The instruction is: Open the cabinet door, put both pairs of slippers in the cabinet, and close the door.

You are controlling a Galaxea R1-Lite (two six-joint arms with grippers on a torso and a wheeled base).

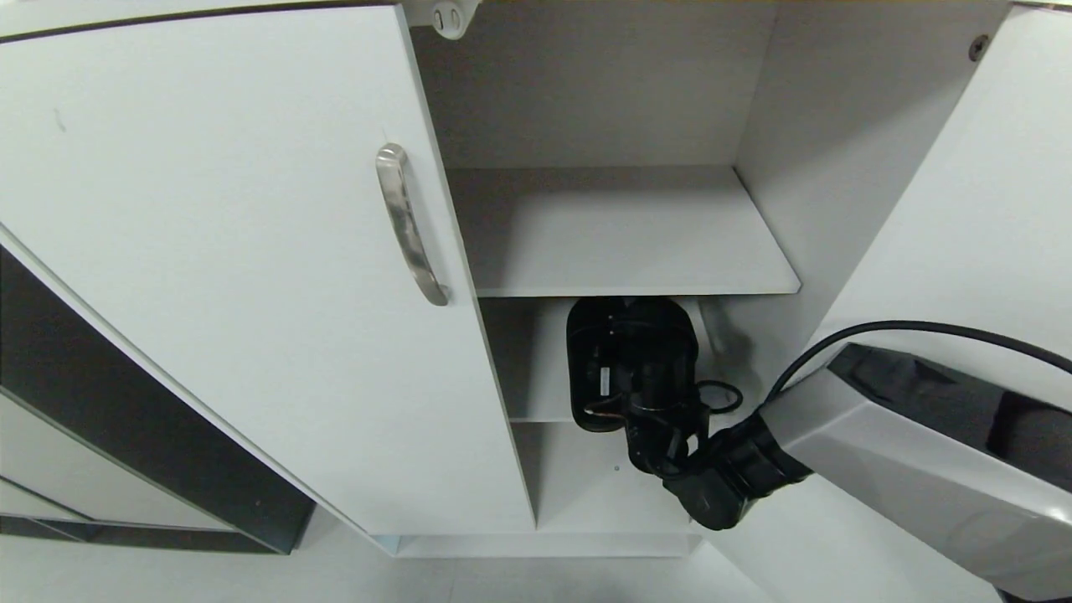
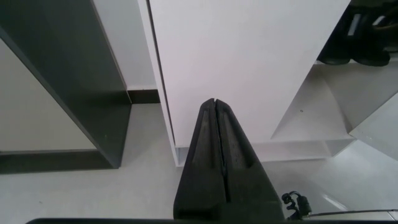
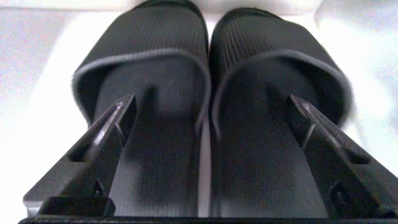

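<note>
From the head view, the cabinet (image 1: 754,100) had its right-hand door (image 1: 963,209) swung open, and the door with the metal handle (image 1: 406,222) stood left of the middle shelf (image 1: 620,243). Just under that shelf, on the lower board, lay a pair of black slippers (image 1: 586,335). The end of the right arm (image 1: 879,435) was in the compartment over their near ends.

In the left wrist view, the left gripper (image 2: 214,106) hung outside the cabinet, well below the shelf's level and above the floor (image 2: 124,180). Its jaws were pressed together with nothing between them.

In the right wrist view, the right gripper (image 3: 211,106) had its jaws spread wide. One finger sat on each outer side of the pair, and it was gripping nothing. The slippers lay side by side, toes toward the back wall beneath the shelf.

The step in hand looked like the release of a pair onto the lower board. The next move would call for drawing the right arm straight back out from under the shelf, with the jaws kept apart so neither slipper was dragged along. I could not make out a second pair for certain.
</note>
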